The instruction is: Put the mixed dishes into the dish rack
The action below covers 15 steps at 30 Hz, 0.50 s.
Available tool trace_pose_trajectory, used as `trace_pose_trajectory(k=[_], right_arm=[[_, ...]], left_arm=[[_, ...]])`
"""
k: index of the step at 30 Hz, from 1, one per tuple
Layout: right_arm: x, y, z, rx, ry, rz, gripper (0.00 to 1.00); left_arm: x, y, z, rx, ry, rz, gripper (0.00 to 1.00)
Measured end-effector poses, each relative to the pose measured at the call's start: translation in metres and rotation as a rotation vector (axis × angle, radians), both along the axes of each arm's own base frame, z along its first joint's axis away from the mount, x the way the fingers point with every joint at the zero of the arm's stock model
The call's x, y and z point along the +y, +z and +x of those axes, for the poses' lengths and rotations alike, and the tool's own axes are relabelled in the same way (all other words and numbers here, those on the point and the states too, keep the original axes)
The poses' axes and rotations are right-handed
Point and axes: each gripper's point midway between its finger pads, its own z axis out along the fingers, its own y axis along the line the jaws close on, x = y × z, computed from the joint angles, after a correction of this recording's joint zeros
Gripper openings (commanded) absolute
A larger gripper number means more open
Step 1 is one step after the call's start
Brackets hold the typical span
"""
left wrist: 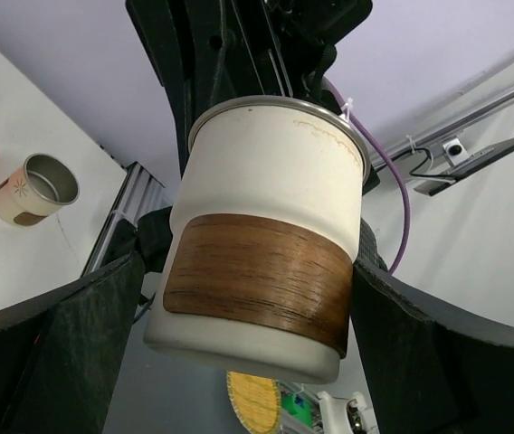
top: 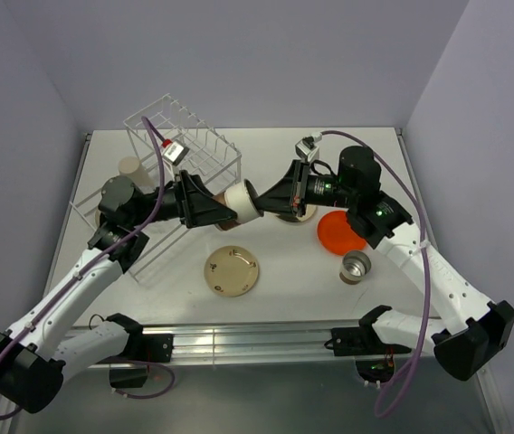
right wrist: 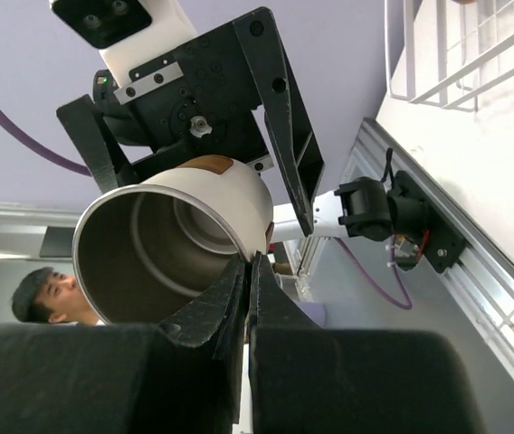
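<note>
Between the spread fingers of the left gripper [left wrist: 248, 271] sits the banded metal cup [left wrist: 266, 226], with almost no room at either side. Opposite, the right gripper [right wrist: 251, 268] is clenched on its steel rim. The dish rack [top: 212, 145] stands just behind the left gripper, and open table [top: 284, 271] lies below both.

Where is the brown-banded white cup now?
In the top view, at the dish rack's near right corner, the cup is held by its rim in the right gripper, inside the open left gripper.
</note>
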Motion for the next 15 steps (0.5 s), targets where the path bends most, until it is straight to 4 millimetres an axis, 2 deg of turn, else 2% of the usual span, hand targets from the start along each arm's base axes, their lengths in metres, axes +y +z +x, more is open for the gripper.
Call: trace_pose_trajectory(k=[5,8,9,11,12,13,15], right_arm=[[0.003,-0.002,-0.005,0.009,0.012,0.028,0.00],[0.006,-0.005,-0.007,0.020,0.024,0.044,0.00],[0.007,-0.005,-0.008,0.025,0.027,0.047,0.00],[0.008,-0.007,-0.009,0.029,0.030,0.053,0.00],[0.009,-0.007,-0.010,0.031,0.035,0.056,0.00],[0.009,-0.005,-0.010,0.031,0.035,0.063,0.00],[0.010,-0.003,-0.010,0.023,0.037,0.071,0.00]], left_arm=[[0.002,0.006,-0.001,-0.015,0.019,-0.014,0.98],[0.003,0.009,-0.001,-0.019,0.033,-0.022,0.84],[0.003,0.010,-0.001,-0.021,0.036,-0.025,0.69],[0.004,0.013,-0.002,-0.030,0.038,-0.033,0.46],[0.005,0.014,-0.003,-0.034,0.039,-0.035,0.09],[0.005,0.015,-0.004,-0.033,0.041,-0.037,0.00],[0.006,0.017,-0.005,-0.040,0.042,-0.039,0.00]])
